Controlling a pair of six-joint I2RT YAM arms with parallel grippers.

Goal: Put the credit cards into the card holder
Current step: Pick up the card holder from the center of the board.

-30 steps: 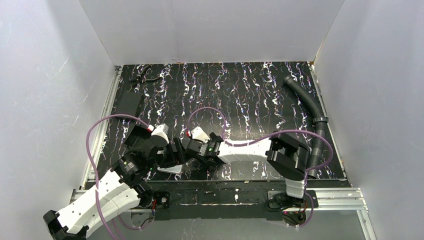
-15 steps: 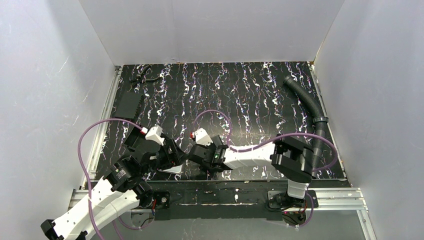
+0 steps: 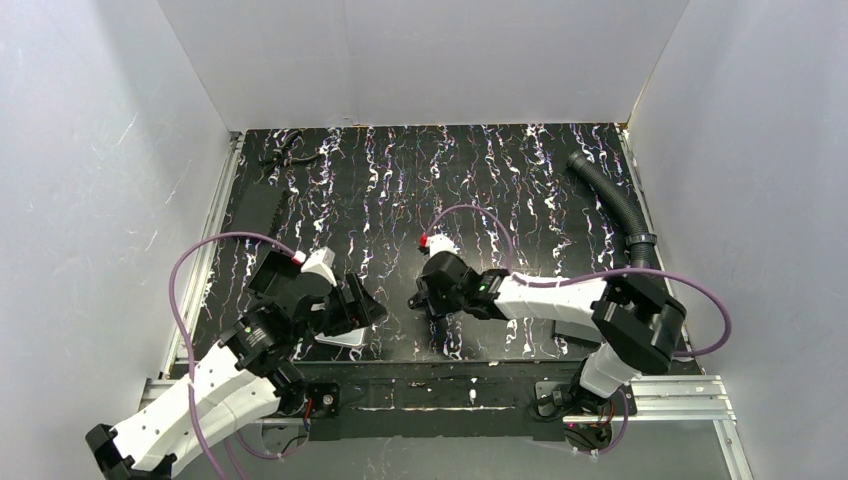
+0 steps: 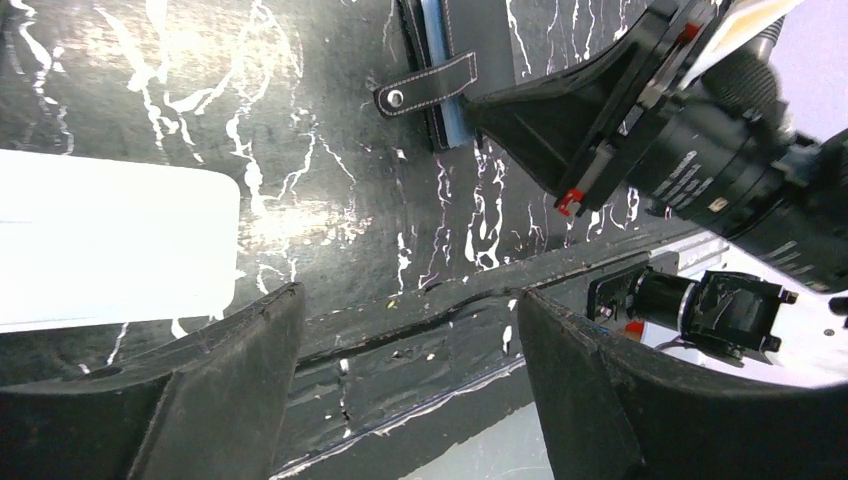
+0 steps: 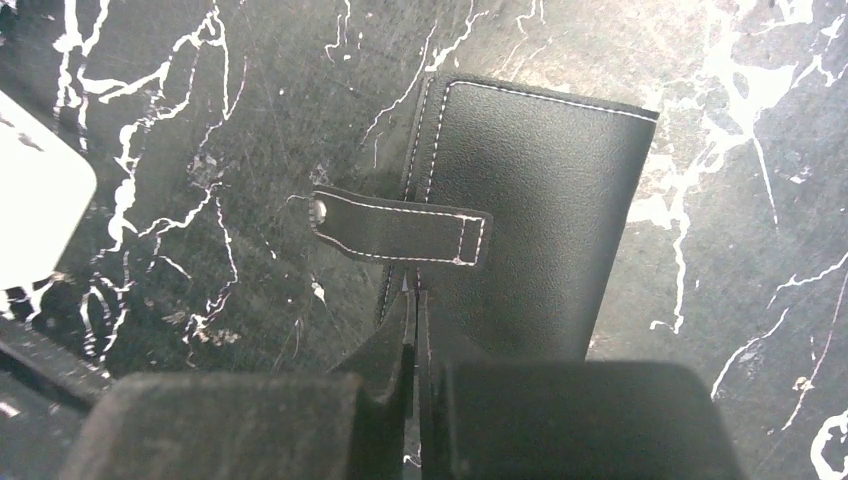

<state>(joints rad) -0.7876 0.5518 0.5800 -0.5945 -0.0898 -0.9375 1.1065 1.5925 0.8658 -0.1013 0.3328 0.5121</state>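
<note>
The card holder, a folded black wallet with white stitching, lies flat on the marbled table, and its snap tab sticks out to the left. My right gripper is shut, its tips resting at the wallet's left edge just below the tab. The left wrist view shows the same card holder with blue pockets along its edge and the right gripper's fingers on it. My left gripper hangs open and empty over the table's front edge. No credit cards are in view.
A thick white rounded-corner slab lies under the left gripper, left of the wallet. A flat black plate sits at the back left, and a corrugated black hose runs along the right edge.
My right gripper has drawn away from the left gripper toward the right and has shut. The left gripper stays open in nearly the same spot.
</note>
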